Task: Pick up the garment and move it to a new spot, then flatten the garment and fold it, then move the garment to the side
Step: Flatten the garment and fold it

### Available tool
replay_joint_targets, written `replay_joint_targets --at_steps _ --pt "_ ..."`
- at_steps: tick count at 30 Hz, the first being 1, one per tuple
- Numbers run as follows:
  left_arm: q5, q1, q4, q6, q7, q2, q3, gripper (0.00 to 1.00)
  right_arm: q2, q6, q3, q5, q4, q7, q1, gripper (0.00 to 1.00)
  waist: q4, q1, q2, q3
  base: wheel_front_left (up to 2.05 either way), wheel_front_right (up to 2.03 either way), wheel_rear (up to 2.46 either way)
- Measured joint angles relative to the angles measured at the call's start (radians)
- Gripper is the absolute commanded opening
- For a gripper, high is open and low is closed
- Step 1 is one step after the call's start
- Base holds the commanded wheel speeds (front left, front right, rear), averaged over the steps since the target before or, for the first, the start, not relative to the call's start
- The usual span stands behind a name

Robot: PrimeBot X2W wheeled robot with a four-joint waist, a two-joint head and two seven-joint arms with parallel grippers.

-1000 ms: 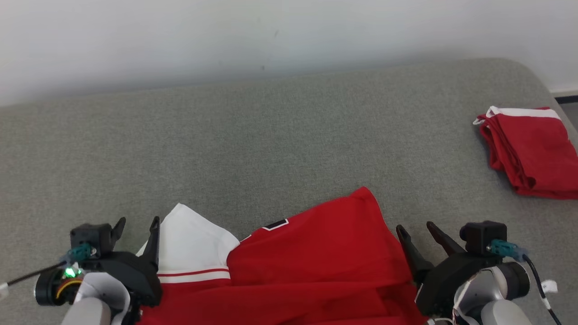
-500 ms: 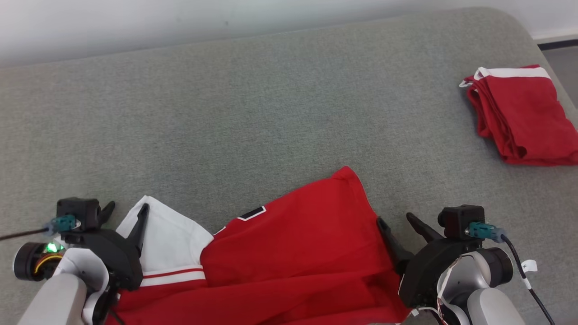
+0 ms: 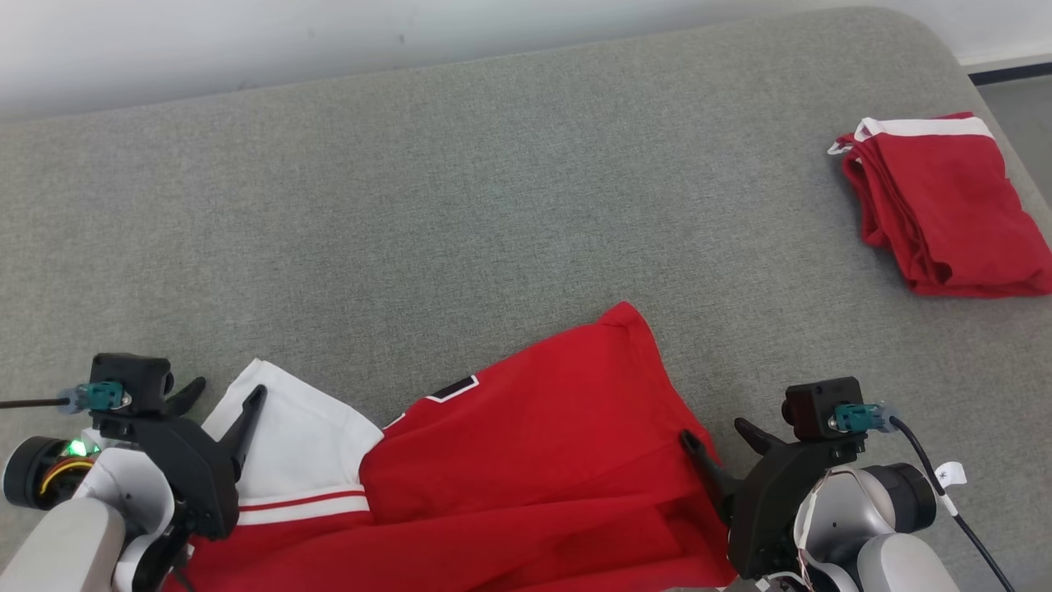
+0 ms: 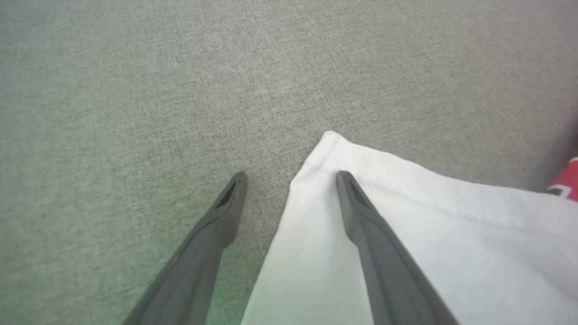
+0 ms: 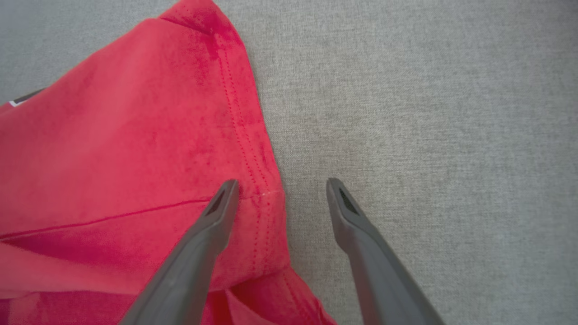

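A red garment point(image 3: 534, 460) with a white sleeve point(image 3: 300, 448) lies rumpled at the near edge of the grey surface point(image 3: 460, 214). My left gripper point(image 3: 228, 390) stands open over the sleeve's corner: one finger is above the white cloth point(image 4: 406, 243), the other above bare surface. My right gripper point(image 3: 717, 433) is open at the garment's right hem point(image 5: 253, 149), with its left finger over the red cloth point(image 5: 135, 149) and its right finger over the surface. Neither gripper holds anything.
A second red garment point(image 3: 937, 205), folded, with a white band, lies at the far right near the surface's rounded edge. A pale wall runs along the back. Dark floor point(image 3: 1015, 82) shows past the right corner.
The camera has tilted down, so the whole picture has shifted up. Both grippers stay open beside the garment's two ends, sitting a little lower against it.
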Motion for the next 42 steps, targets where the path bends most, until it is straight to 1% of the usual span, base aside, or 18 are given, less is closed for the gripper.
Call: replay_joint_targets --at_steps 3,4,10,13,20,28,29,30,31,32,34,35,36,37,38,42 --pt "0.001 0.006 -0.013 0.0 -0.007 0.006 -0.002 1.0 0.0 0.0 -0.005 -0.012 0.007 0.009 -0.002 1.0 0.005 0.0 0.0 0.002 0.0 0.0 0.0" --pt "0.004 0.008 -0.016 0.006 -0.011 0.004 -0.006 1.0 -0.001 0.0 -0.004 -0.018 0.014 0.013 -0.007 1.0 0.006 0.0 0.0 0.005 0.0 0.0 0.0" --pt "0.024 0.001 -0.016 0.032 -0.011 -0.013 -0.029 1.0 -0.006 0.0 0.025 -0.063 0.066 0.041 -0.049 1.0 0.012 -0.0001 -0.0001 0.026 0.0 0.0 0.0" --pt "0.028 -0.002 -0.016 0.038 -0.009 -0.023 -0.036 1.0 -0.013 0.0 0.033 -0.079 0.076 0.054 -0.054 1.0 0.019 -0.0001 -0.0001 0.029 0.0 0.0 0.0" --pt "0.039 -0.02 0.02 0.038 -0.031 -0.043 -0.056 1.0 -0.02 0.0 0.027 -0.092 0.071 0.07 -0.046 1.0 0.032 -0.0001 -0.0001 0.021 0.0 0.0 0.0" --pt "0.033 -0.047 0.067 0.031 -0.039 -0.048 -0.067 1.0 -0.019 0.0 0.047 -0.096 0.061 0.074 -0.048 1.0 0.023 -0.0002 -0.0001 0.024 0.0 0.0 0.0" --pt "0.025 -0.051 0.072 0.029 -0.034 -0.048 -0.067 0.8 -0.019 0.0 0.05 -0.096 0.061 0.076 -0.051 0.98 0.021 -0.0002 -0.0002 0.026 0.0 0.0 0.0" --pt "0.017 -0.057 0.077 0.024 -0.025 -0.047 -0.067 0.48 -0.02 0.0 0.052 -0.095 0.06 0.079 -0.052 0.93 0.02 -0.0002 -0.0002 0.028 0.0 0.0 0.0" --pt "0.008 -0.063 0.082 0.023 -0.019 -0.046 -0.065 0.25 -0.02 0.0 0.055 -0.095 0.06 0.081 -0.054 0.73 0.018 -0.0002 -0.0002 0.03 0.0 0.0 0.0" --pt "0.002 -0.067 0.085 0.022 -0.017 -0.044 -0.064 0.0 -0.02 0.0 0.057 -0.095 0.059 0.083 -0.056 0.55 0.017 -0.0002 -0.0002 0.032 0.0 0.0 0.0" --pt "-0.003 -0.072 0.087 0.019 -0.016 -0.034 -0.06 0.0 -0.021 0.0 0.057 -0.095 0.056 0.083 -0.059 0.44 0.014 -0.0001 -0.0001 0.036 0.0 0.0 0.0" --pt "-0.004 -0.073 0.085 0.015 -0.016 -0.032 -0.059 0.0 -0.021 0.0 0.057 -0.095 0.054 0.082 -0.06 0.42 0.014 -0.0001 0.0 0.037 0.0 0.0 0.0" --pt "-0.007 -0.073 0.084 0.015 -0.017 -0.032 -0.059 0.0 -0.021 0.0 0.057 -0.095 0.053 0.078 -0.06 0.36 0.013 -0.0001 0.0 0.038 0.0 0.0 0.0" --pt "-0.009 -0.071 0.082 0.015 -0.023 -0.027 -0.055 0.0 -0.021 0.0 0.056 -0.095 0.051 0.072 -0.06 0.09 0.013 -0.0001 0.0 0.038 0.0 0.0 0.0" --pt "-0.011 -0.068 0.081 0.016 -0.028 -0.027 -0.053 0.0 -0.021 0.0 0.055 -0.095 0.051 0.065 -0.06 0.0 0.013 -0.0001 0.0 0.038 0.0 0.0 0.0" --pt "-0.021 -0.052 0.065 0.025 -0.074 -0.026 -0.038 0.0 -0.021 0.0 0.055 -0.095 0.043 0.044 -0.06 0.0 0.014 0.0002 0.0002 0.032 0.0 0.0 0.0"
